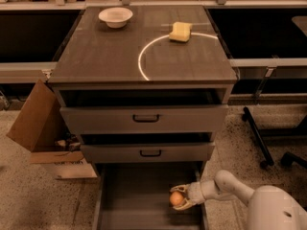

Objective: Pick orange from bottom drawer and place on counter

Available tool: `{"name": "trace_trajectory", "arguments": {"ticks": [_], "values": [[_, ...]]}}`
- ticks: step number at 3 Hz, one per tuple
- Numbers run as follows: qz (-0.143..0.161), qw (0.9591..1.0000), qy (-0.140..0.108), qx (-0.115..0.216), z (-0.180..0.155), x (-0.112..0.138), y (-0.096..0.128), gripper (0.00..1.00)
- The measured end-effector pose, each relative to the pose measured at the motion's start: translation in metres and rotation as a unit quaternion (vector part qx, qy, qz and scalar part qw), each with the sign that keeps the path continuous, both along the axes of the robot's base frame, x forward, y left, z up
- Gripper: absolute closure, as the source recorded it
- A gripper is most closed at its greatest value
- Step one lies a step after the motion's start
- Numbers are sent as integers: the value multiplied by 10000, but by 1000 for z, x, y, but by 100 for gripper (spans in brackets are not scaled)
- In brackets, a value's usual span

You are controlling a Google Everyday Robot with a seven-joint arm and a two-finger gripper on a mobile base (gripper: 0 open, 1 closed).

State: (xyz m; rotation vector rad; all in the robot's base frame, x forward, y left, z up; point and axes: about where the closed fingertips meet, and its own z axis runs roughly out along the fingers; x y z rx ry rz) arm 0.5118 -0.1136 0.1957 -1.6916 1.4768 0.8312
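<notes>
Orange: the orange (176,199) is small, round and smooth, bright against the grey around it. It is low in the near right part of the bottom drawer, between the gripper's fingers.
Gripper: the gripper (175,198) reaches in from the right on a white arm (225,183). Its two pale fingers curve round the far and near sides of the orange and are closed on it.
Bottom drawer: the bottom drawer (134,190) is pulled well out, a plain grey box holding the orange. I cannot tell whether the fruit touches the floor.
Middle drawer: the middle drawer (148,152) is out a little, with a dark handle. Its inside is hidden.
Top drawer: the top drawer (144,119) is likewise slightly out, its gap dark.
Desk: the desk (105,51) has a dark wood-grain top with a white arc (144,56). A white bowl (115,17) stands far left and a yellow sponge (180,31) lies far right, on the arc.
Cardboard box: the cardboard box (43,128) stands open on the floor, left of the drawers.
</notes>
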Motion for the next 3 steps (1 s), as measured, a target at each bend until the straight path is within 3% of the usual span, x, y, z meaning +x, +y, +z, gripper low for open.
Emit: {"name": "trace_trajectory", "arguments": {"ticks": [1,2,3], "values": [[387,9968,-576,394,79,4,-46,100],[703,9912,-879,690,127,3,-68,100],[722,9912,-887,671,133,3,-65,100]]}}
